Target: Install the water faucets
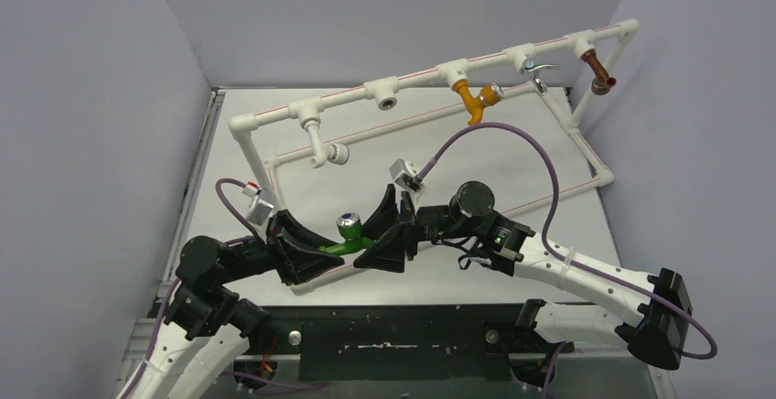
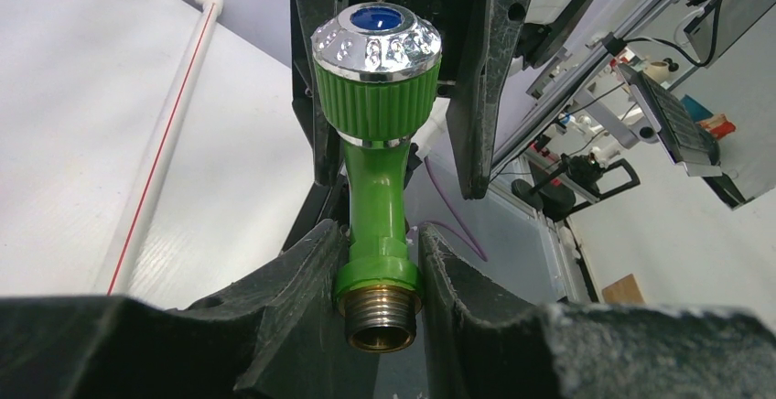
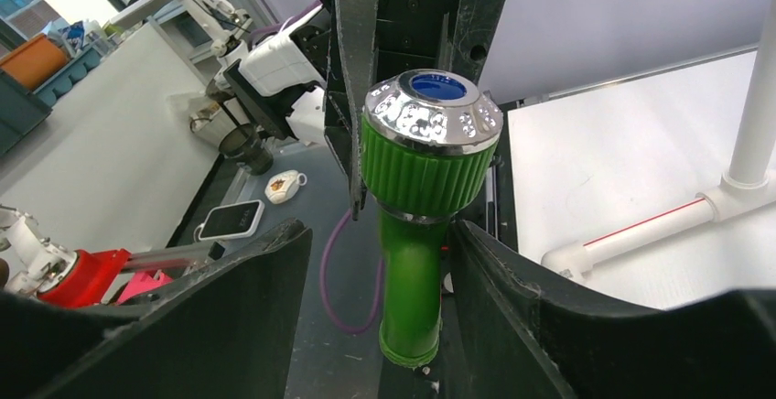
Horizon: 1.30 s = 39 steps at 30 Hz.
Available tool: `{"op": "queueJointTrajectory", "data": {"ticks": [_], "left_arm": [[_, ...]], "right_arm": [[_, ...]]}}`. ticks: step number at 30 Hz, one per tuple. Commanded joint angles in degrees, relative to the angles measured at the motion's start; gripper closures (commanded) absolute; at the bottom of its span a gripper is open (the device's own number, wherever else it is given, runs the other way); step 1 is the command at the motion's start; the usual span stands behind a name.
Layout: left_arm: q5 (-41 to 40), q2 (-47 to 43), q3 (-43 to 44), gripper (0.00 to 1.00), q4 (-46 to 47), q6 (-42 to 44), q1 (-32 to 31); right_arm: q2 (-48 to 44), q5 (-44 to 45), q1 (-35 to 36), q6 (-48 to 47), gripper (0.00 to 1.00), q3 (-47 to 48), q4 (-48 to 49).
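Observation:
The green tap (image 1: pixel 345 242), with a silvery knob and blue centre, hangs above the table between my two grippers. My left gripper (image 1: pixel 318 253) is shut on its green collar just above the brass thread, as the left wrist view shows (image 2: pixel 378 271); the tap (image 2: pixel 375 188) stands knob-up there. My right gripper (image 1: pixel 377 237) faces it from the right. In the right wrist view this gripper (image 3: pixel 380 234) is open around the spout end of the tap (image 3: pixel 412 280). Its right finger (image 3: pixel 512 298) is close to the spout and its left finger is well apart.
A white pipe frame (image 1: pixel 430 74) runs along the back and right. It carries a white tap (image 1: pixel 320 152), an empty socket (image 1: pixel 389 102), an orange-yellow tap (image 1: pixel 473 100), a silvery lever tap (image 1: pixel 540 70) and a brown tap (image 1: pixel 601 75). Grey walls enclose the table.

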Motion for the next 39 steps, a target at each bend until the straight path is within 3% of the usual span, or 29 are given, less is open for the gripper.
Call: {"op": "queueJointTrajectory", "data": {"ticks": [1,10,39], "left_arm": [[0.5,0.1,1.0,1.0,5.3,-0.5,0.0],[0.7,0.2,0.5,1.0,5.6,-1.2,0.0],[3.5,0.0,0.3,1.0,6.9,-3.4,0.0]], "right_arm": [[0.8,-0.2,1.3,-1.8,0.45,2.7,1.8],[1.4,1.6,3.4,-4.5,0.55,3.6,-0.1],[-2.3,5.2,3.6,-8.0,0.51,3.6,-3.6]]}}
